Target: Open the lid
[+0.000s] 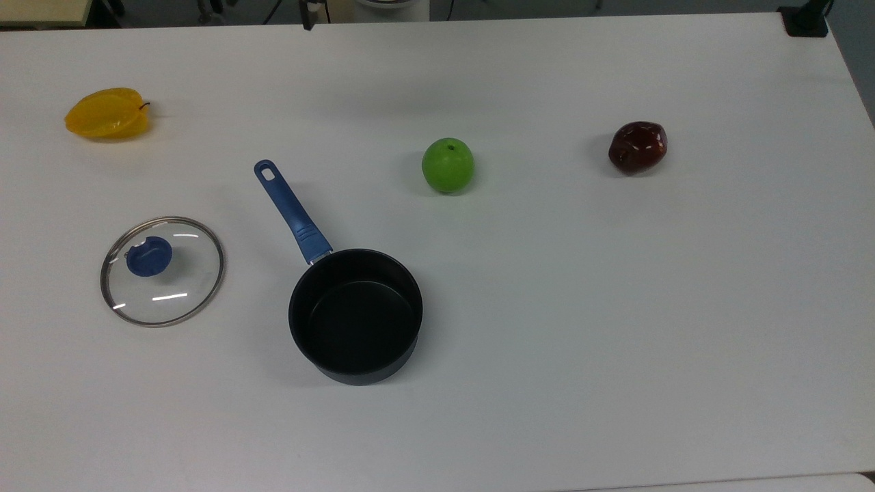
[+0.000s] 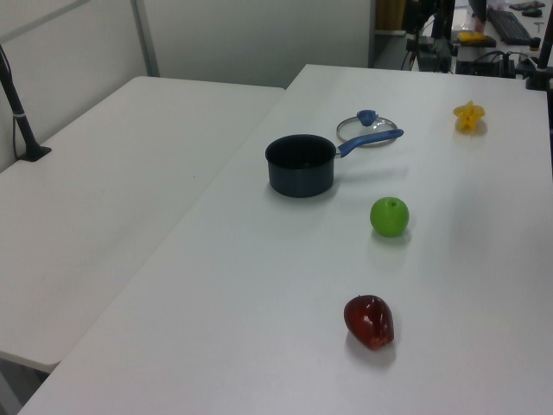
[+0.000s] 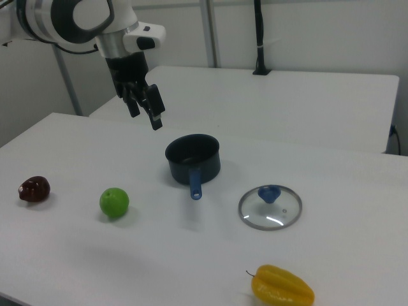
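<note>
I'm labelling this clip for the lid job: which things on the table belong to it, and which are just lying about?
Belonging to the job:
lid, off the pot, flat on the table
saucepan, open
gripper, open, raised

Lying about:
green apple
dark red fruit
yellow starfruit

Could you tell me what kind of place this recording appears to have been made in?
Probably a robotics lab or office workspace: a robot arm with its gripper over plain white tables, a saucepan and toy-like fruit set out as props, and desks with a keyboard behind.

Saucepan (image 1: 355,314) open-topped, lid (image 1: 162,271) flat well apart beyond its blue handle (image 1: 292,212), bare table (image 1: 615,307) all around, green apple (image 1: 448,165) well apart.
</note>
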`<action>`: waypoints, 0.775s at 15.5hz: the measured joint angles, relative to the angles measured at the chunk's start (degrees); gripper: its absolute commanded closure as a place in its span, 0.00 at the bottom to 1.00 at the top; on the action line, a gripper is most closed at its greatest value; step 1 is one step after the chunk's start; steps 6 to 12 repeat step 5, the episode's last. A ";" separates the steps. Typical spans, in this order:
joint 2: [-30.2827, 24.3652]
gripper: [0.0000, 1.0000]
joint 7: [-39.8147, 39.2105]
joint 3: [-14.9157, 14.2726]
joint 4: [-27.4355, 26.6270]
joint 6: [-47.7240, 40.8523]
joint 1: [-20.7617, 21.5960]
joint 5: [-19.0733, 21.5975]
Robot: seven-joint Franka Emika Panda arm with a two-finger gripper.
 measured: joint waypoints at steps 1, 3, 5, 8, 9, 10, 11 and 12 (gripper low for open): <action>-0.56 0.00 -0.42 -0.80 -0.27 -0.21 0.42 0.02; -1.47 0.00 -1.01 -2.63 -0.80 -0.34 1.59 0.21; -1.80 0.00 -1.16 -3.53 -1.04 -0.36 2.13 0.37; -1.80 0.00 -1.16 -3.53 -1.04 -0.36 2.13 0.37; -1.80 0.00 -1.16 -3.53 -1.04 -0.36 2.13 0.37; -1.80 0.00 -1.16 -3.53 -1.04 -0.36 2.13 0.37; -1.80 0.00 -1.16 -3.53 -1.04 -0.36 2.13 0.37; -1.80 0.00 -1.16 -3.53 -1.04 -0.36 2.13 0.37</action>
